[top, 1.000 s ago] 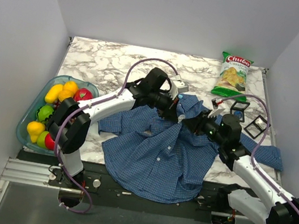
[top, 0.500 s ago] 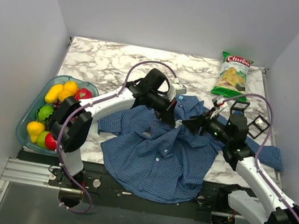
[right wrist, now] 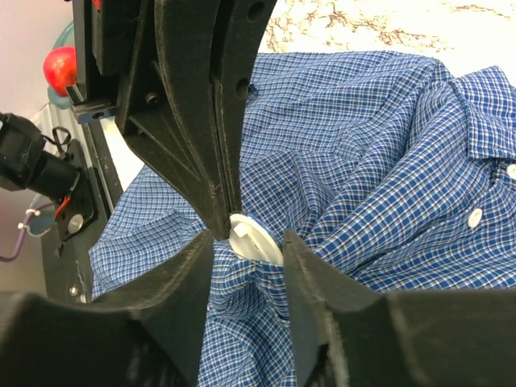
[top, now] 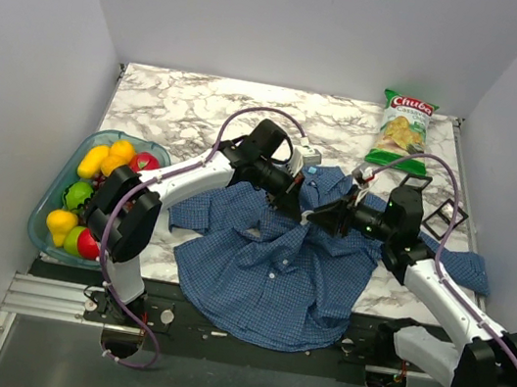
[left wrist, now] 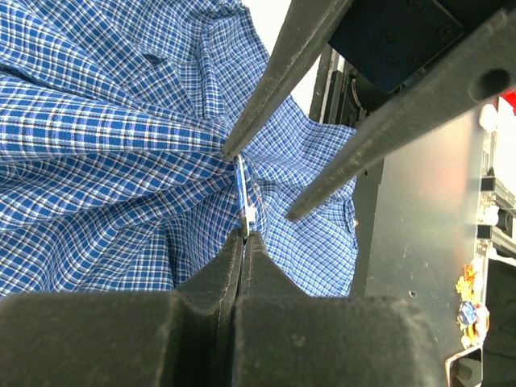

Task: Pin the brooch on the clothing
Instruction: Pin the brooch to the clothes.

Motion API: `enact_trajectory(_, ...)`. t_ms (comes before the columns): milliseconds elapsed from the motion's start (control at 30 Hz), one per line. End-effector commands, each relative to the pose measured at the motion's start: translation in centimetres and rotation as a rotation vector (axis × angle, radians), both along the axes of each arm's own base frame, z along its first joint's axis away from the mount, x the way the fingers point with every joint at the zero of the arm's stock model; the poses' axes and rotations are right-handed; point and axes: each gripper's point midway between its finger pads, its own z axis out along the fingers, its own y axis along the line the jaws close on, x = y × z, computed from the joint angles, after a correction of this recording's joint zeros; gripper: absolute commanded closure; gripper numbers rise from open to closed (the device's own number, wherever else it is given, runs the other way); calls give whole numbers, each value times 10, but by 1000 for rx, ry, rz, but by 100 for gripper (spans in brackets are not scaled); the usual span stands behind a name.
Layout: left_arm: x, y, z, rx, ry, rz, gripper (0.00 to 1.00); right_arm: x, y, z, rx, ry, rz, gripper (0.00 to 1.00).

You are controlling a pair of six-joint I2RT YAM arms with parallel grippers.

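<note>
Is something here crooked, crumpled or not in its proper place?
Yes. The shirt is not lying flat: its middle is drawn up into a bunched peak around a white disc held in the shut jaws of the left gripper, and its hem hangs over the near edge of the table.

There is one blue checked shirt [top: 274, 276] on one marble tabletop [top: 184, 107]. One white round brooch [right wrist: 255, 240] shows. The right wrist view shows two white buttons [right wrist: 476, 216] on the shirt.

Two arms are in view, the left arm [top: 181, 181] and the right arm [top: 440, 294]. They carry two claws, the left claw [top: 294, 205] and the right claw [top: 319, 219].

There is one green chips bag [top: 403, 130] and two black square frames [top: 445, 215].

One teal bowl [top: 41, 207] holds fruit: four yellow pieces [top: 92, 161], two red pieces [top: 143, 162] and at least one green piece [top: 77, 193]. The pile may hide more.
</note>
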Motion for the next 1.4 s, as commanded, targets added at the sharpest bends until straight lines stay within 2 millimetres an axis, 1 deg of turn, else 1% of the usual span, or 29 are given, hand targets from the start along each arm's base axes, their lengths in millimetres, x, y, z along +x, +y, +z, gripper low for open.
enact_trajectory(0, -4, -2, 7, -29, 15, -41, 100, -1, 4, 8, 9, -25, 46, 58)
enact_trajectory(167, -6, -2, 9, -36, 14, -51, 100, -1, 5, 5, 12, -15, 52, 68)
enact_trajectory(400, -7, -2, 11, -45, 11, -61, 100, -1, 6, 2, 9, -7, 65, 74)
enact_trajectory(533, -8, -2, 12, -53, 15, -67, 100, 1, 5, -2, -1, -3, 56, 75)
enact_trajectory(667, -9, -2, 13, -55, 15, -71, 100, 4, 4, -4, -8, 0, 41, 71)
enact_trajectory(767, -10, -2, 14, -61, 12, -75, 100, 5, 4, -5, -10, 1, 36, 66)
enact_trajectory(867, -10, -2, 15, -62, 15, -76, 100, 3, 6, -3, -1, 0, 56, 65)
enact_trajectory(933, -10, -2, 14, -61, 18, -76, 100, 1, 6, -2, 3, -1, 64, 68)
enact_trajectory(967, -10, -2, 14, -61, 14, -75, 100, 0, 7, -3, 4, 1, 69, 71)
enact_trajectory(1067, -9, -3, 14, -64, 17, -73, 100, -2, 7, -2, 10, 2, 80, 75)
enact_trajectory(1300, -10, -4, 12, -71, 32, -69, 100, -1, 7, -4, 7, 7, 77, 96)
enact_trajectory(1367, -9, -5, 12, -71, 32, -69, 100, 1, 7, -4, 5, 7, 71, 99)
